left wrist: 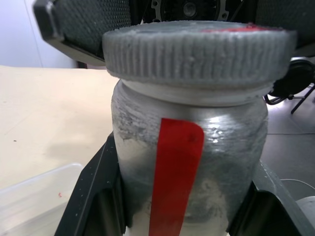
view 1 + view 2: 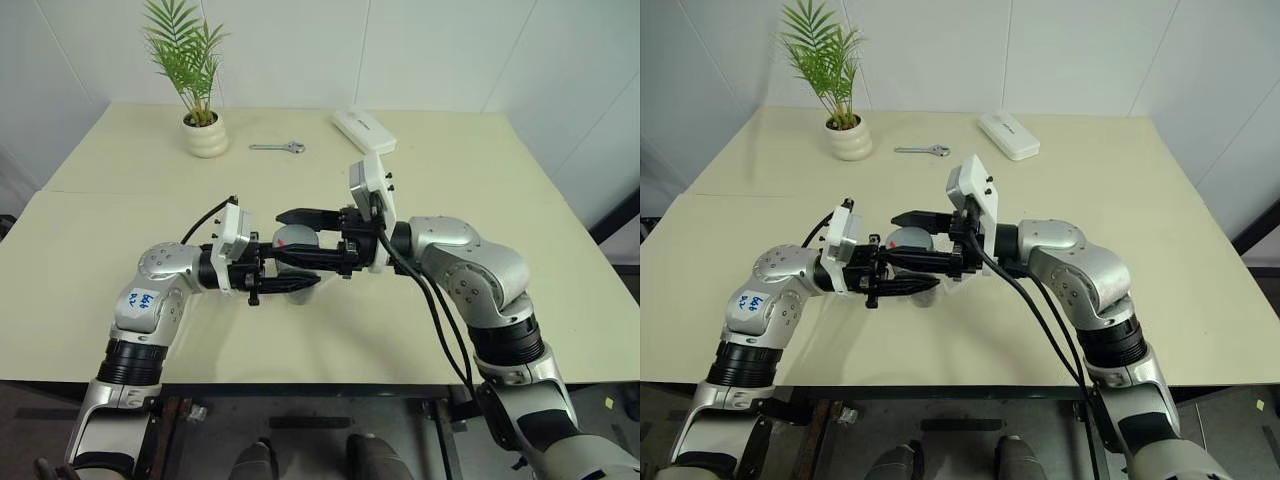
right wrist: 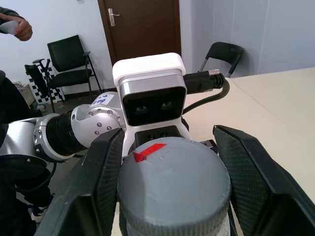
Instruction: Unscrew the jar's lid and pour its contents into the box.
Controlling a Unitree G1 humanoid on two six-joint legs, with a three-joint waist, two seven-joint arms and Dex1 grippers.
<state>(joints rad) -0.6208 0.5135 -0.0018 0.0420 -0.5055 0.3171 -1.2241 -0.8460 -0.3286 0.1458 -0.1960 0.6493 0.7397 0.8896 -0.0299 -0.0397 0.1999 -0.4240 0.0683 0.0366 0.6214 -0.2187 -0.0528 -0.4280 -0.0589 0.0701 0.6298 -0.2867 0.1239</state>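
Observation:
I see the jar (image 1: 197,147), silvery-grey with a red strip down its side, held upright over the table's middle by my left gripper (image 2: 290,275), which is shut on its body. The grey ribbed lid (image 3: 172,182), marked with a small red arrow, sits on the whitish rim. My right gripper (image 2: 300,240) reaches in from the opposite side, its two fingers pressed against the lid's sides. The contents are hidden inside the jar. A corner of the clear plastic box (image 1: 34,196) lies on the table below the jar.
At the back of the cream table (image 2: 500,180) stand a white plant pot (image 2: 205,135), a small wrench (image 2: 280,148) and a white oblong case (image 2: 365,130). Off to the side of the table are black chairs and a person's hand (image 3: 17,27).

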